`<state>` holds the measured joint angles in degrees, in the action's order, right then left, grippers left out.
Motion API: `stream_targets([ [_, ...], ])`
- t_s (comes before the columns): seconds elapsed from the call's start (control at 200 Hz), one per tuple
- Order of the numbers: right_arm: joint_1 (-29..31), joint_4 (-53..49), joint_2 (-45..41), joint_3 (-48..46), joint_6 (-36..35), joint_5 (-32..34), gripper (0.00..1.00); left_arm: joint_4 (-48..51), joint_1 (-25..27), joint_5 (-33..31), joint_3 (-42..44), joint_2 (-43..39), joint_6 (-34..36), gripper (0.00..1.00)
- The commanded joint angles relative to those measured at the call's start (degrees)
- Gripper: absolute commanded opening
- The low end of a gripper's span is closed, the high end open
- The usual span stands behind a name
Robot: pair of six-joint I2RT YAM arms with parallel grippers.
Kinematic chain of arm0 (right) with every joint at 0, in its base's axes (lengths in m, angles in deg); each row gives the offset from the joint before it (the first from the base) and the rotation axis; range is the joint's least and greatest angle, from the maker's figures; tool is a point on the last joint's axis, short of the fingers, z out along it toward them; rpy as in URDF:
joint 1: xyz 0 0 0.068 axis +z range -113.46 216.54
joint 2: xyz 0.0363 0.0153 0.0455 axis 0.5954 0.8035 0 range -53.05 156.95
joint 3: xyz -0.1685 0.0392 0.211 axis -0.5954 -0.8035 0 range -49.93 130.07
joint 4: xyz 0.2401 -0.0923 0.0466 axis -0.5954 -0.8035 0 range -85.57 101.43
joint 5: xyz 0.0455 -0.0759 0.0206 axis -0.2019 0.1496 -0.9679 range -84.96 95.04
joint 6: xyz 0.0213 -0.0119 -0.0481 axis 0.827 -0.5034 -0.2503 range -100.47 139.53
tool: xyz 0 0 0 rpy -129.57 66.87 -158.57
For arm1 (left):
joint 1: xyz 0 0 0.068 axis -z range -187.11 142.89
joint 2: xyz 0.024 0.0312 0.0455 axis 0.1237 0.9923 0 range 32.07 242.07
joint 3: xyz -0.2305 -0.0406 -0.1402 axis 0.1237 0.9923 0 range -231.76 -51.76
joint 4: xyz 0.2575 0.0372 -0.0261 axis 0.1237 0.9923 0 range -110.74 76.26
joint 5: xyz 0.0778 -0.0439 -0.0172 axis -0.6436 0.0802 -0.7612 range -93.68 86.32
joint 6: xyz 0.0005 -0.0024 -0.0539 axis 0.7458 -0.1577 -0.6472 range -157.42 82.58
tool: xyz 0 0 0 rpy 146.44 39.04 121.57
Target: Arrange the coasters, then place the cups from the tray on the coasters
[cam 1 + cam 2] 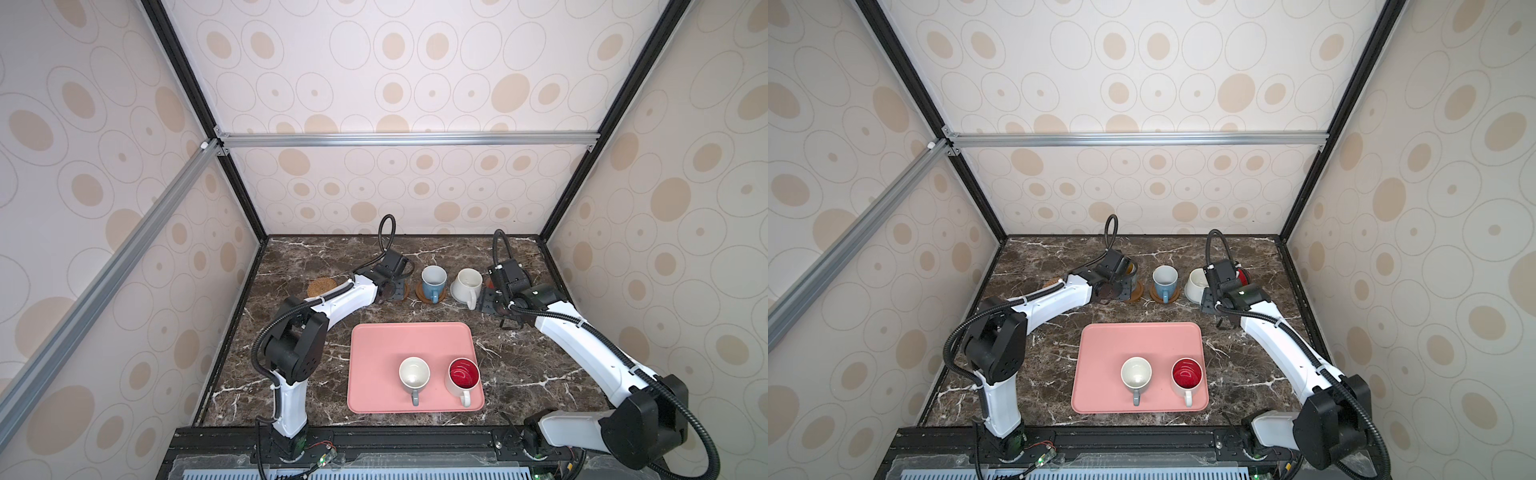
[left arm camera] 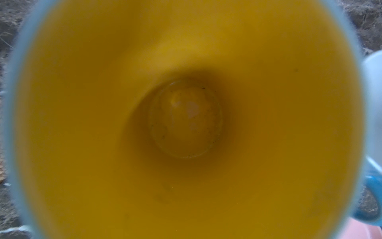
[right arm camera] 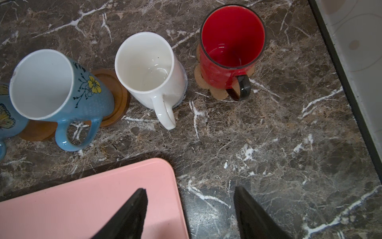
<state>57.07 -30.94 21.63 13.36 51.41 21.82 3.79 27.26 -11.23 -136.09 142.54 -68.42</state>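
Along the back edge of the counter (image 1: 519, 374) runs a row of mugs on coasters. The red mug (image 3: 231, 47) stands on the paw coaster (image 3: 201, 81) nearest the right edge. Next to it the white mug (image 1: 467, 284) stands on the grey-blue coaster (image 3: 185, 80), then the blue mug (image 1: 433, 280) on a brown coaster (image 3: 118, 99). The patterned mug (image 1: 1128, 270) stands on the second brown coaster (image 3: 37, 129).

The left end effector (image 1: 1117, 291) is closed right at the patterned mug, its camera looking straight down into the yellow inside. Whether it grips the mug is hidden. The right end effector (image 3: 190, 189) hangs open and empty over the tray's (image 1: 382, 345) back right corner, in front of the white and red mugs.

Four of the six mugs look placed, the fourth perhaps not released. The grey mug (image 1: 413, 374) and the red-lined mug (image 1: 463, 374) stand upright on the tray, near the counter's front edge. The rattan coaster (image 1: 322, 286) lies bare at the left end of the row. I cannot find a sixth coaster, so it may be hidden under an arm. What is left, by my judgement, is to carry those two mugs back.
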Motion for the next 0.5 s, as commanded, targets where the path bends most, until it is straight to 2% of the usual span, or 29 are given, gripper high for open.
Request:
stream_targets([
  [0.0,-0.29,-1.49,-1.53,-0.62,0.45,1.43,0.70,-3.72,-0.48,-0.80,-5.45,0.03,1.12,0.15],
  [0.495,-0.33,-1.40,-1.90,-1.26,0.55,1.50,0.70,-2.87,-0.48,-0.56,-7.05,2.80,-1.12,0.15],
])
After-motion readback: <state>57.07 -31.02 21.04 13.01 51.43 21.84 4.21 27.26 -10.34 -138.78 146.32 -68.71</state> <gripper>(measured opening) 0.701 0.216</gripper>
